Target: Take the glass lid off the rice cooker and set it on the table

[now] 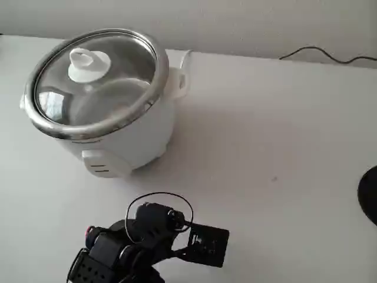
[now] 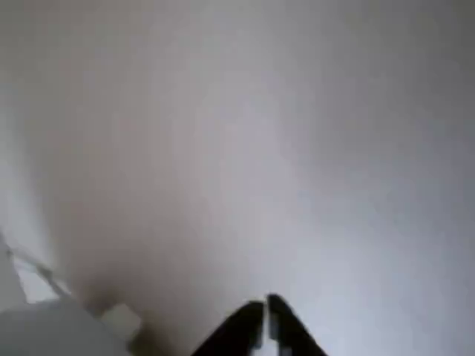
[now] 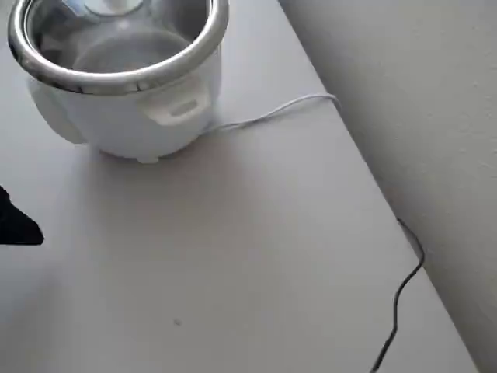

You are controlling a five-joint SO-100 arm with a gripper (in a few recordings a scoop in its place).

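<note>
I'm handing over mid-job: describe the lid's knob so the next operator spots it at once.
On the white table, find the rice cooker at upper left in the fixed view. Its glass lid sits inside the shiny metal rim. The knob is the one solid white stub on that clear disc.

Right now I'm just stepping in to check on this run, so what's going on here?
Nothing is being handled yet. The glass lid sits on the rice cooker, which stands at the back left of the table in the fixed view. The arm is folded low at the near edge, apart from the cooker. In the wrist view its gripper is shut and empty over bare tabletop. A white cord trails from the cooker.
</note>
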